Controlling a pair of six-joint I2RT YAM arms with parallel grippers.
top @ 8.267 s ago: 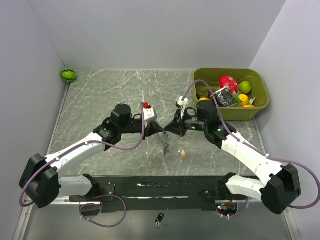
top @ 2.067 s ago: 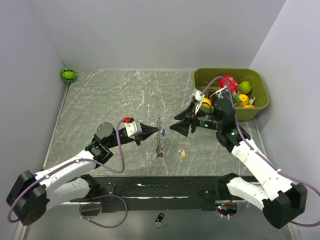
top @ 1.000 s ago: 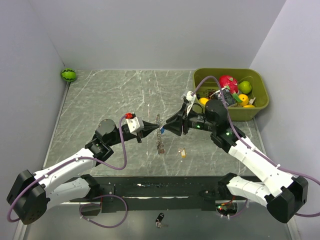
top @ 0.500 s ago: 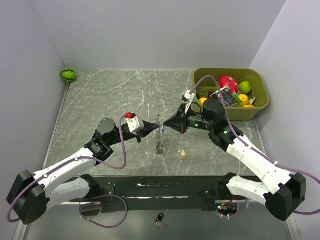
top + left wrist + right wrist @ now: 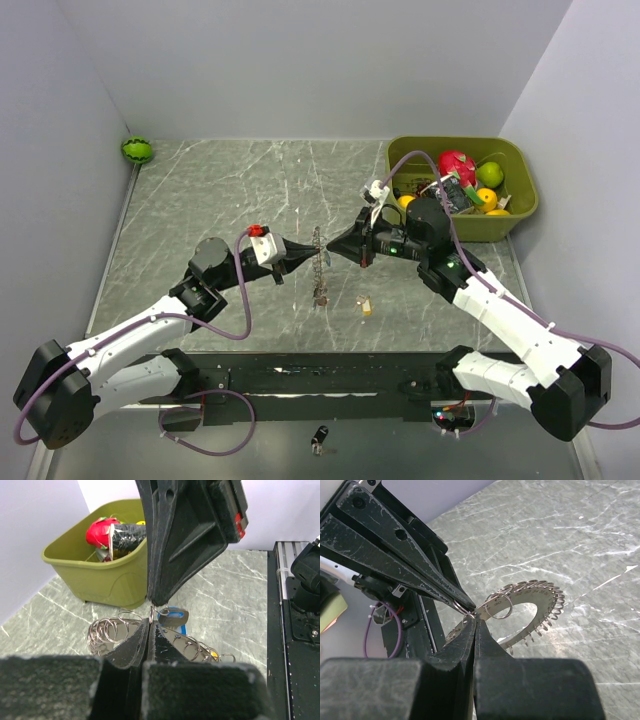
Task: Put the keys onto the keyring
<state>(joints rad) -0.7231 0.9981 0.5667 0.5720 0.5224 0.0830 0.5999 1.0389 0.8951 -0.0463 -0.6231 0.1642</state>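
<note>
Green ball (image 5: 137, 150) in the far-left corner of the surface (image 5: 200, 200).
Left claw (image 5: 303, 257) is closed, pinching the ring (image 5: 535, 605) at its edge.
Ring is a thin flat grey metal band with an open centre. Small wire loops line the outer edge, so it reads as toothed/wavy. It's held upright mid-surface between the two claws, edge-on to the top cam.
Blue key (image 5: 172, 617) has a plastic head with a metal cap and sits right at the pinch point, against the ring. Can't tell if it's threaded on.
Right claw (image 5: 337, 249) is also closed, tip to tip with the left claw at the ring edge, next to a small split loop (image 5: 500, 605). Can't tell whether it grips the band or the loop.
Brass key (image 5: 366, 306) lies loose on the surface, near-right of the ring and not touching it.
Green bin (image 5: 500, 228) of toys at far right.
</note>
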